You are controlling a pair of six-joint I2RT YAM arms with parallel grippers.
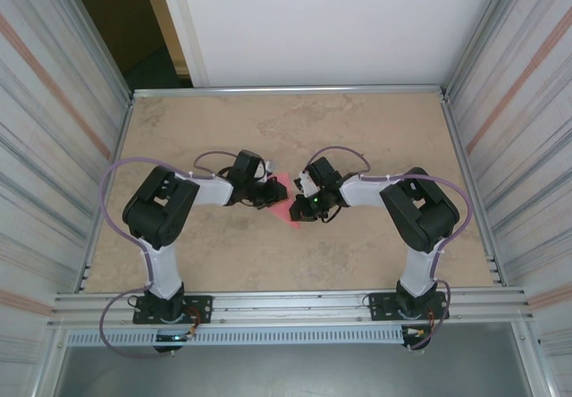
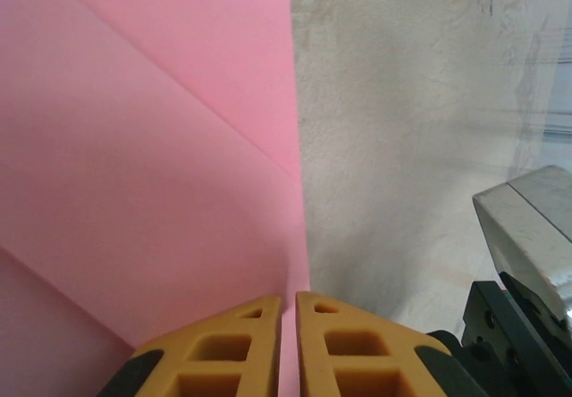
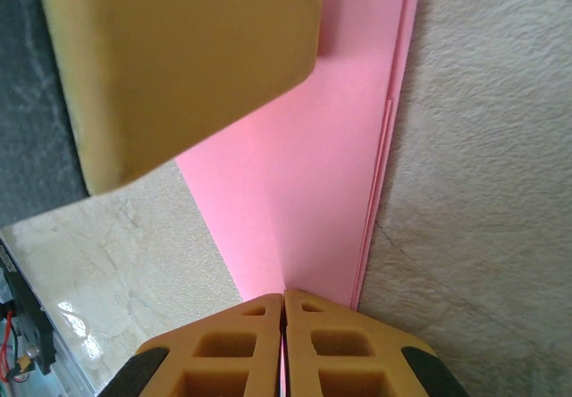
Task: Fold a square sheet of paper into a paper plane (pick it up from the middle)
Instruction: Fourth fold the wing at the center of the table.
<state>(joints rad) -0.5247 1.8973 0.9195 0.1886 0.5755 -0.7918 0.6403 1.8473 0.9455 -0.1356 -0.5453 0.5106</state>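
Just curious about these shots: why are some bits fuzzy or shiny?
Top view: soft, even light, no hard shadows. Left wrist view: the pink paper and its creases are sharp; the far right looks smeared. Right wrist view: a yellow finger close to the lens is blurred; the table shows glare.

One left claw (image 2: pixel 288 299), one right claw (image 3: pixel 283 295), seemingly one folded paper (image 2: pixel 134 191).

Overhead from behind, both wrist views close, sharing the paper (image 2: pixel 134 191)
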